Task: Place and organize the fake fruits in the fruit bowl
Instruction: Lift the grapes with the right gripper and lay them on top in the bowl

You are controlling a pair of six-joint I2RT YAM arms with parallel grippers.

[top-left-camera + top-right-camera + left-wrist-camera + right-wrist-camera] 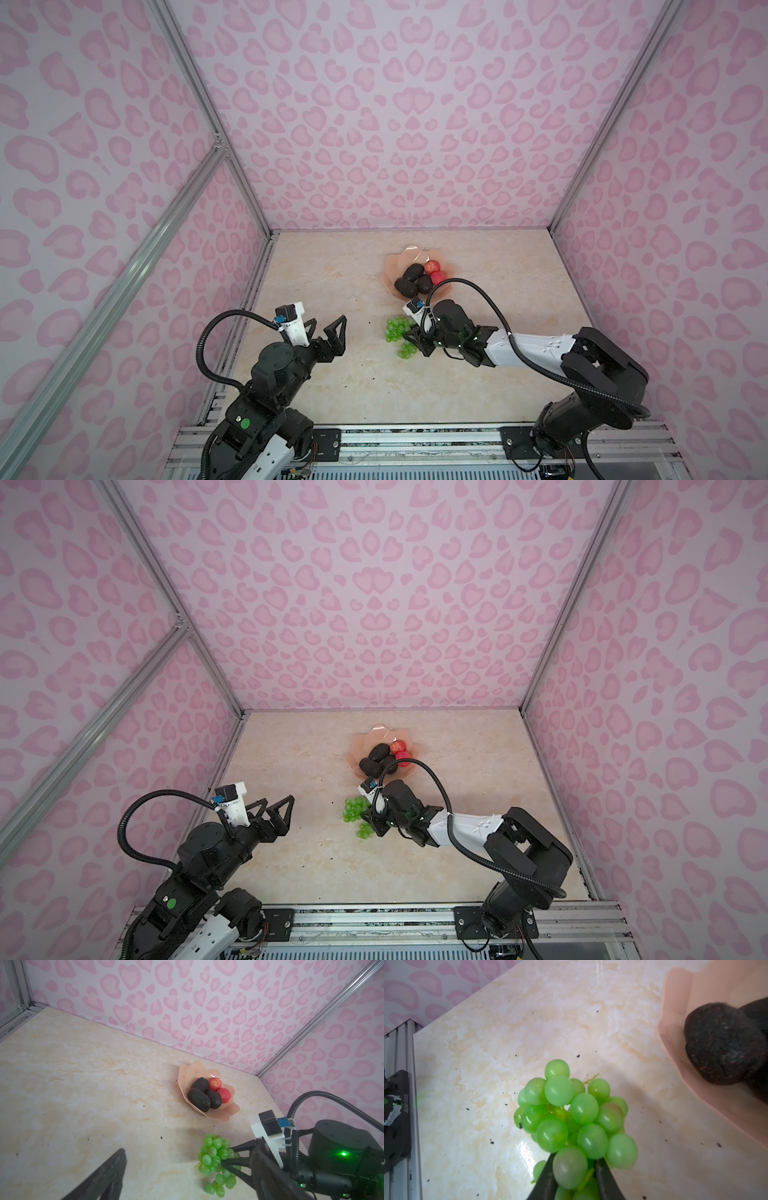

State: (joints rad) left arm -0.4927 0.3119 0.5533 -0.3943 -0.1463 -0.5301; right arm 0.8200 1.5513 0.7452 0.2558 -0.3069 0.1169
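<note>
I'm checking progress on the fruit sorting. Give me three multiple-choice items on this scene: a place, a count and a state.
1. Where are the grapes? A in the fruit bowl; B outside it, on its near side; C against the back wall.
2. How many avocados lie in the bowl? A one; B two; C three.
3. The right claw is: A wide open; B shut on the grapes; C out of view.
Key: B, they lie short of its rim; C, three dark ovals show; B, it pinches the bunch.

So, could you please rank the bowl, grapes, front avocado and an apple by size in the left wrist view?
1. fruit bowl and grapes: similar, grapes nearer the camera, so unranked.
2. front avocado.
3. apple.
</note>
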